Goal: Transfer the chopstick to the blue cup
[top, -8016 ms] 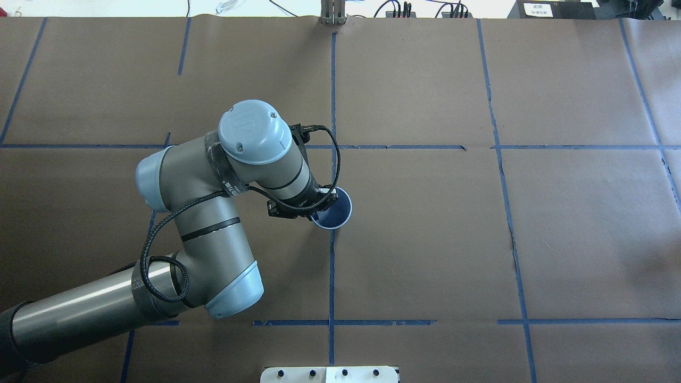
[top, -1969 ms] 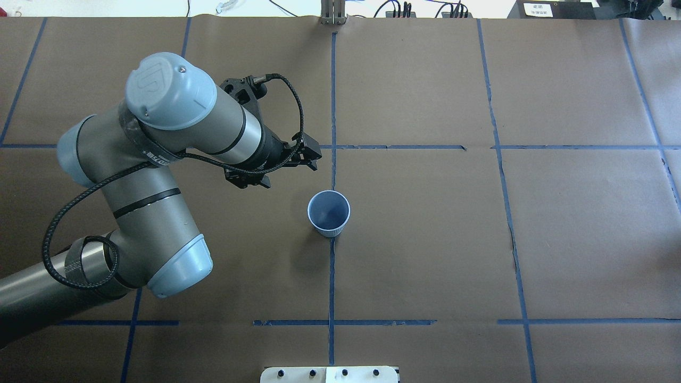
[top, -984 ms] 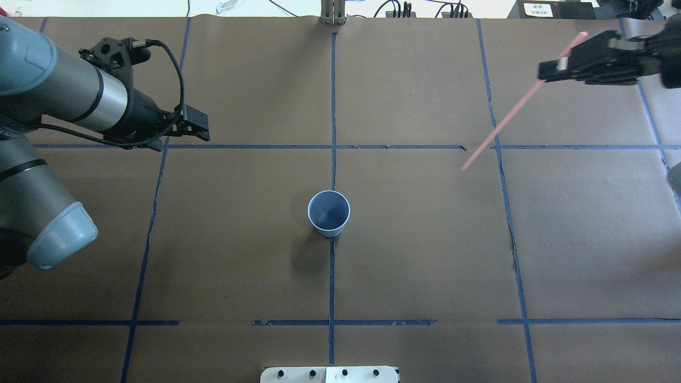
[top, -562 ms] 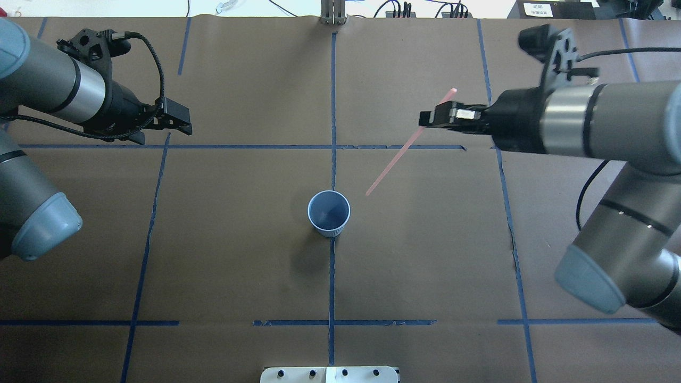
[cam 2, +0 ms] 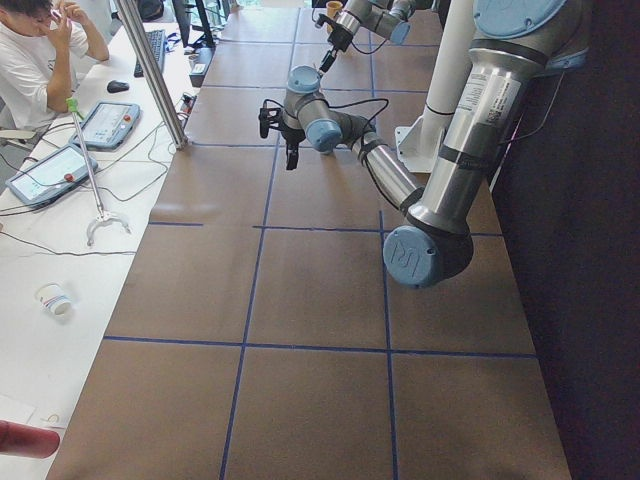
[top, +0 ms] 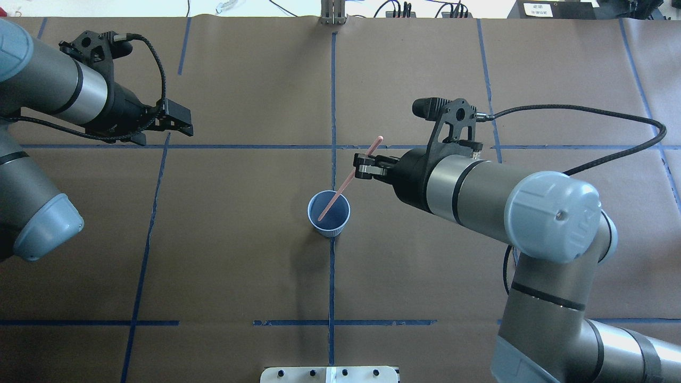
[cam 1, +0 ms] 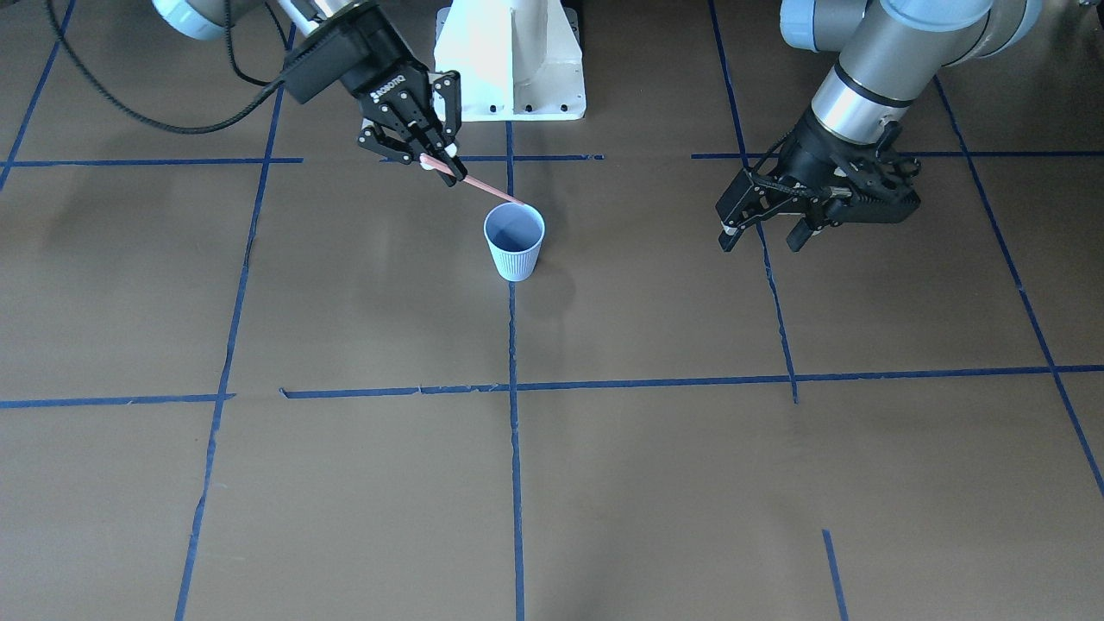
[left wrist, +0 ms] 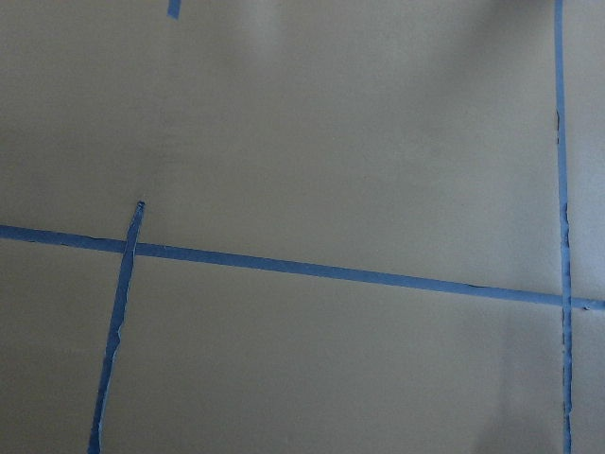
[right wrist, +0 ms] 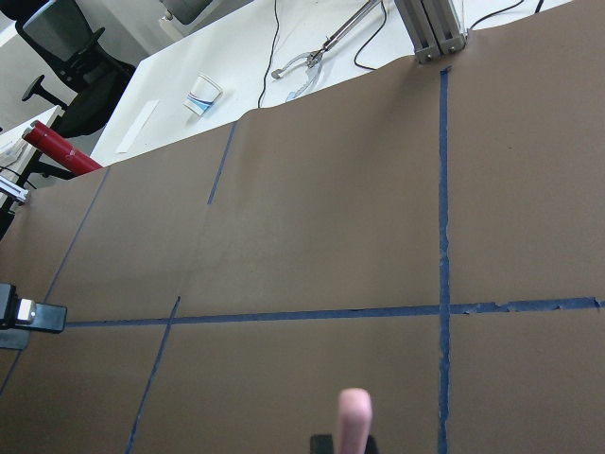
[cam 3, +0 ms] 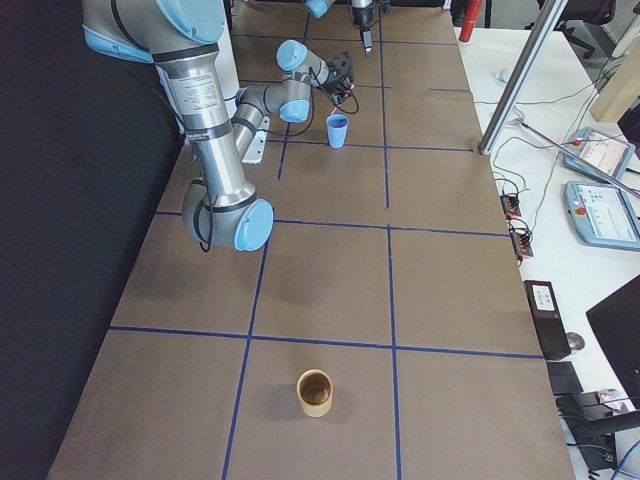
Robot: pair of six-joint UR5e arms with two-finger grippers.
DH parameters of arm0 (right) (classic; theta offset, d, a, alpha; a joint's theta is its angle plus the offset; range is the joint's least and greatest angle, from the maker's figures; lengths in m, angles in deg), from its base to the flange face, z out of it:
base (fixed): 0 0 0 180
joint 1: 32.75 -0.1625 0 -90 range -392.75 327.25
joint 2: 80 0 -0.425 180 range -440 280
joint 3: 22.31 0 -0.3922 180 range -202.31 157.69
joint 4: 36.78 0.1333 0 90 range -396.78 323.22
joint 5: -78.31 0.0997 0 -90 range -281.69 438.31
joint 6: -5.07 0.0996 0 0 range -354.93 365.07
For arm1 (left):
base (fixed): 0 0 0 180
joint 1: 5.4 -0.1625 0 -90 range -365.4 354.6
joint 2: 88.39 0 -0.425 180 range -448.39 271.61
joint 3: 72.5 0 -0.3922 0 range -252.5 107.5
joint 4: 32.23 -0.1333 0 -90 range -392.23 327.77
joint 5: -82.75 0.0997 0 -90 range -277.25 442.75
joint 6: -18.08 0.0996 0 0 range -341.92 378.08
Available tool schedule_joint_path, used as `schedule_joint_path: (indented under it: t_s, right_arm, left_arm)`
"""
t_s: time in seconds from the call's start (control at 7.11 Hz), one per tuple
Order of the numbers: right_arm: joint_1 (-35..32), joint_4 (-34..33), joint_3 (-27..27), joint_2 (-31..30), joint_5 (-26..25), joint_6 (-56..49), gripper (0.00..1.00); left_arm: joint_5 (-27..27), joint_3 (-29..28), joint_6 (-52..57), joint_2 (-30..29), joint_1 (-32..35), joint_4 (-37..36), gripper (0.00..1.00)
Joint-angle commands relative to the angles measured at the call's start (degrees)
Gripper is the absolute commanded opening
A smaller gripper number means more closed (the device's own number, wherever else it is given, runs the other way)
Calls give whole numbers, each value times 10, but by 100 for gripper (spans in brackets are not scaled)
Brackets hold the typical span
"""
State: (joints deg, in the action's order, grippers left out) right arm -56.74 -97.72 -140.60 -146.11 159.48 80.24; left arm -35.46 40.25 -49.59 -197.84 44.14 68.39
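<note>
The blue cup point(top: 337, 211) stands upright at the table's middle and also shows in the front view point(cam 1: 515, 250). My right gripper point(top: 363, 166) is shut on the pinkish chopstick point(top: 345, 184), just right of and behind the cup. The stick is tilted, and its lower tip is at the cup's mouth point(cam 1: 483, 186). I cannot tell whether the tip is below the rim. Its upper end shows in the right wrist view point(right wrist: 354, 416). My left gripper point(top: 186, 123) is open and empty, far to the cup's left point(cam 1: 763, 240).
A brown cup point(cam 3: 315, 392) stands at the table's end on my right. The white robot base point(cam 1: 509, 60) is at my edge of the table. Blue tape lines point(top: 332, 276) cross the brown cover. An operator point(cam 2: 40, 40) sits beyond the far edge.
My left arm drew back from the cup to the left. My right arm came in from the right with the chopstick and brought its lower tip to the cup's mouth.
</note>
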Motion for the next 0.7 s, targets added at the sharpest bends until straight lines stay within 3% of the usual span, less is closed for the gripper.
schedule_joint_path:
  t_s: [0.0, 0.42, 0.56]
  right_arm:
    - [16, -24, 2, 0, -47, -27, 0]
    - [74, -31, 23, -1, -129, -30, 4]
    - [96, -31, 33, 2, -164, -30, 51]
  left_arm:
    - [0, 0, -3, -1, -1, 0, 100]
    - [1, -6, 0, -3, -1, 1, 100]
    - [1, -6, 0, -3, -1, 1, 100]
